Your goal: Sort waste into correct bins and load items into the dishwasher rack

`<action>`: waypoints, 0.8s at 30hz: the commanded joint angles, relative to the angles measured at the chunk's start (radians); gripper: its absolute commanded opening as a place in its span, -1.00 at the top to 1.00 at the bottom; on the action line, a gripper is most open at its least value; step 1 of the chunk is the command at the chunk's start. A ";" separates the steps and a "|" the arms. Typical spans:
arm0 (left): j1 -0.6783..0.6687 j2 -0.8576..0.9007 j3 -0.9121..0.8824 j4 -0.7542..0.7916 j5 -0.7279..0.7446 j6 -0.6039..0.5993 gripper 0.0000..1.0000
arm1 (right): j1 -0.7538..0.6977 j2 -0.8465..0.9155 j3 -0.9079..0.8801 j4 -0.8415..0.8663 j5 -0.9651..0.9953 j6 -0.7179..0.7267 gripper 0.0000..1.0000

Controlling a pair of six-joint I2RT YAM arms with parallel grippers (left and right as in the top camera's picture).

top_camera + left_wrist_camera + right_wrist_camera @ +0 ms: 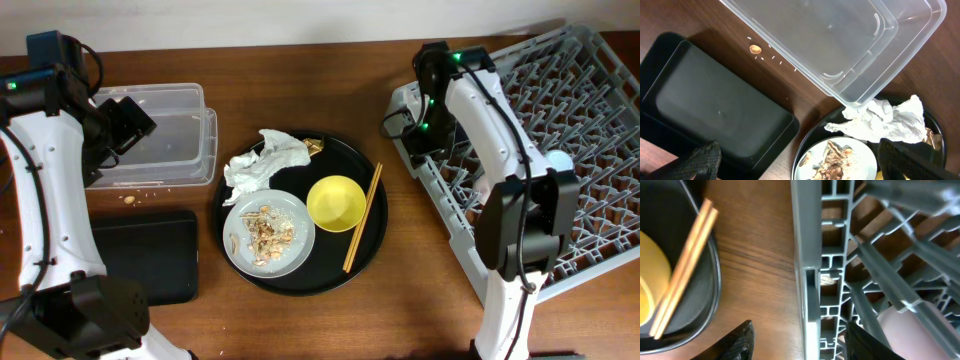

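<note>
Your right tool has its jaws apart, astride the rack wall. Your left tool is wide apart by the tub. The chopsticks lie paired on the round tray beside the bowl, their long axis slanting from upper right to lower left.

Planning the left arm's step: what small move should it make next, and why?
Probably lower the open left hand onto the tissue and close: it lies loose at the round tray's edge, right beside the clear tub, with nothing on it.
</note>
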 commanded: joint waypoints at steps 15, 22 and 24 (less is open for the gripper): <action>0.005 -0.029 0.018 -0.001 -0.007 -0.009 -0.98 | 0.004 0.010 -0.094 0.203 -0.061 0.237 0.62; 0.005 -0.029 0.018 -0.001 -0.007 -0.009 -0.98 | 0.005 0.010 -0.094 0.325 -0.119 0.482 0.92; 0.005 -0.029 0.018 -0.001 -0.007 -0.009 -0.99 | 0.005 0.010 -0.094 0.359 -0.162 0.490 0.90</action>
